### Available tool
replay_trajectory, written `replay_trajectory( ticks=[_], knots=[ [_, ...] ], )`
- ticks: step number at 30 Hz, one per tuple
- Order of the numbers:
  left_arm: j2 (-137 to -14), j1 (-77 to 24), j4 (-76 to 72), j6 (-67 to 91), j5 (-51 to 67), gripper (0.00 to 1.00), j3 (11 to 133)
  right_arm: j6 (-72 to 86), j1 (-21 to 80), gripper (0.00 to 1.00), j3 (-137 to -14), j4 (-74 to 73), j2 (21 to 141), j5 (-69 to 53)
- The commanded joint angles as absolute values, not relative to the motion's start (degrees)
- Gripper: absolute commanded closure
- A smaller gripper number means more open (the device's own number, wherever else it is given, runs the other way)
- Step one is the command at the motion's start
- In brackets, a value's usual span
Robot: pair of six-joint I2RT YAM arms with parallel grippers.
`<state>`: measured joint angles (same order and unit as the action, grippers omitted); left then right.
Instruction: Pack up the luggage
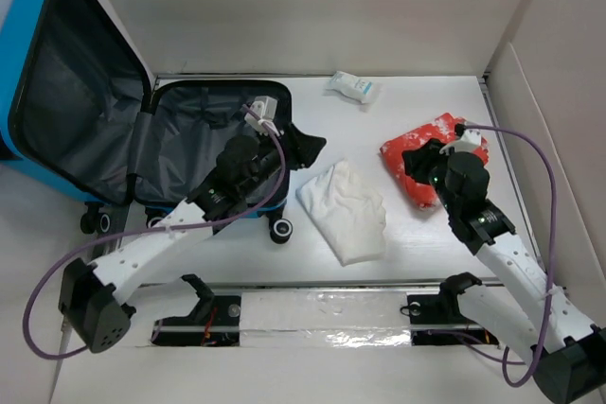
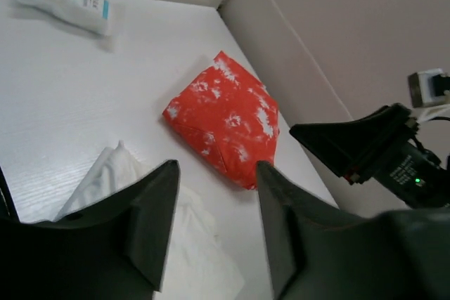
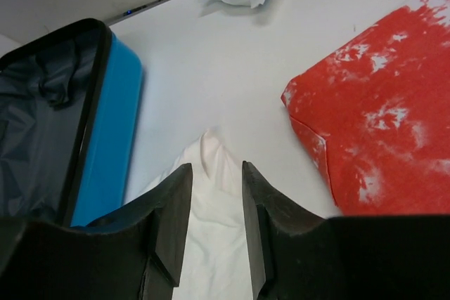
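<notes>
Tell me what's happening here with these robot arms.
Two arms are packing an open blue suitcase at the left of the table. Nothing visible is inside yet. The left gripper hangs open and empty by the suitcase's edge. The right gripper, also open, hovers at the edge of a red-and-white bundle. A white cloth and a small white packet lie loose on the table.

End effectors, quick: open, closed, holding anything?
Left end effector: open, holding nothing.
Right end effector: open, narrower gap, holding nothing.
</notes>
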<state>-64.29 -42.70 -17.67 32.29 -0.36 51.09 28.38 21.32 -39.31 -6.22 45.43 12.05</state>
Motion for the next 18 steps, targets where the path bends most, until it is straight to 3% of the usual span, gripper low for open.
replay_trajectory(
  ticks=[1,3,4,6,11,16,18],
  knots=[
    [-57.8,-42.9,-13.7,30.7,1.9,0.60,50.9,28.7,20.8,0.62,-39.5,-1.1,46.7,12.0],
    [-54.3,-44.2,-12.0,30.1,0.0,0.74,49.8,28.9,20.2,0.73,-40.1,-0.6,48.2,11.6],
    [-50.7,-45.0,-10.2,29.8,-2.2,0.90,49.4,28.8,19.5,0.79,-40.8,-0.6,49.2,11.2],
    [-47.1,-45.7,-8.3,29.4,-3.3,1.00,48.6,29.2,19.0,0.98,-41.8,0.3,52.6,10.2],
    [-36.1,-45.7,2.2,28.9,-7.6,1.00,48.8,30.4,15.8,1.00,-48.1,6.1,62.8,9.2],
    [-31.7,-45.7,12.8,25.6,-9.4,0.78,51.9,34.5,11.2,1.00,-60.3,10.3,83.5,4.7],
    [-30.0,-45.7,14.0,24.6,-10.8,0.72,51.6,36.4,9.5,0.94,-68.0,10.7,90.1,2.0]
  ],
)
